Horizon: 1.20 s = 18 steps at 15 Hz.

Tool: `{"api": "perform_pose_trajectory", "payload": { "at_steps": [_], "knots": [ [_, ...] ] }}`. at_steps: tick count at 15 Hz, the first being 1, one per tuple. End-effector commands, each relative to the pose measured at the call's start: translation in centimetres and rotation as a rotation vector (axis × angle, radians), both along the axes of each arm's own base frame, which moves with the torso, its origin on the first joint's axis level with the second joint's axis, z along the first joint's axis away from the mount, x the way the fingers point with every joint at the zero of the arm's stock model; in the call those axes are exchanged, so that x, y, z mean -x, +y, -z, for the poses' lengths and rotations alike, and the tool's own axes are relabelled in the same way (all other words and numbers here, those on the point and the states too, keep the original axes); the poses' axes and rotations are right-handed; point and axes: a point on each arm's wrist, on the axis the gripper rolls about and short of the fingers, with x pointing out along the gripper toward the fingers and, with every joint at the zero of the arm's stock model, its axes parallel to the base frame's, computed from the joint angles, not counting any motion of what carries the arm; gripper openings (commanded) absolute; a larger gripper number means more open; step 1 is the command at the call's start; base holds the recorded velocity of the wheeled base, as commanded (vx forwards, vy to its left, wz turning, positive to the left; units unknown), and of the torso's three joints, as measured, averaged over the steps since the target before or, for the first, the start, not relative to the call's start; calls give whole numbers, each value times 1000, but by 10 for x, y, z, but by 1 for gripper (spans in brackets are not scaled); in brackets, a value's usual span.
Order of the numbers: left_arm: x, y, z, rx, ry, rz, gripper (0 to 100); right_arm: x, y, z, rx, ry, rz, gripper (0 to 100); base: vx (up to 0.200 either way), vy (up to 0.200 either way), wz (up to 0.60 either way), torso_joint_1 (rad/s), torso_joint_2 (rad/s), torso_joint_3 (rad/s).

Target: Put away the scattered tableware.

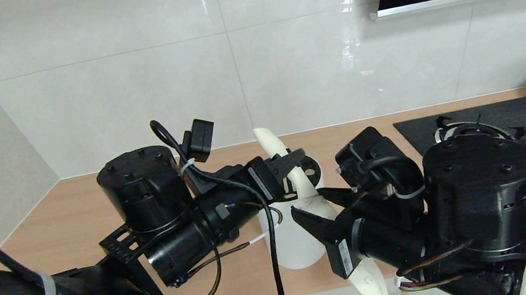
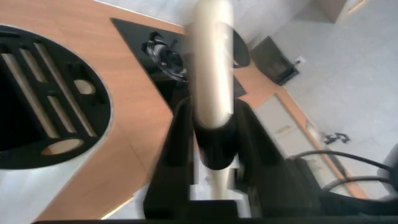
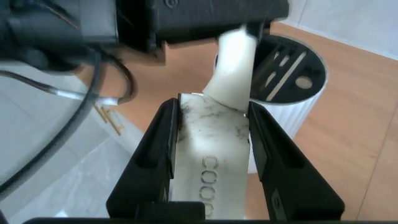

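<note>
The head camera looked forward and down at the tabletop [image 1: 74,213] and tiled wall [image 1: 122,86]. Each wrist camera sat close behind its own jaws, and all three views shared the white slotted holder [image 1: 293,239] and pale knife [image 1: 270,141].

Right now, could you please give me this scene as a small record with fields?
held object: white knife, tilted, close to the holder
left pincer: shut on the knife's handle
right pincer: shut on the knife's wide blade
holder: white utensil holder with a black slotted lid
surface: wooden counter
nearby: black stove, on the robot's right
</note>
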Motion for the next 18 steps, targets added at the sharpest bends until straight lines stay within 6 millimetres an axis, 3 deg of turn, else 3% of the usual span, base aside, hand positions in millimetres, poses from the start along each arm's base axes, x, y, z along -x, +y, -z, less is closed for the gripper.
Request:
{"api": "perform_pose_trajectory", "payload": {
  "at_steps": [1,5,6,11,15,18],
  "knots": [
    [0,0,-1,2,-2,0,0,-1,0,-1,-7,-5,11,0,0,0,0,0,0,0],
    [1,1,-5,16,-21,0,0,-2,0,-3,-11,-10,27,0,0,0,0,0,0,0],
    [3,2,-10,27,-35,0,0,-2,0,-3,-16,-8,33,100,0,0,0,0,0,0],
    [15,20,-43,73,-140,-25,0,-1,-2,-7,-33,-10,37,100,0,0,0,0,0,0],
    [11,50,-61,-49,-362,-146,0,-1,-15,-13,-41,-26,61,100,0,0,0,0,0,0],
    [20,64,-75,-85,-540,-202,0,-5,-14,-10,-31,-19,68,100,0,0,0,0,0,0]
  ]
}}
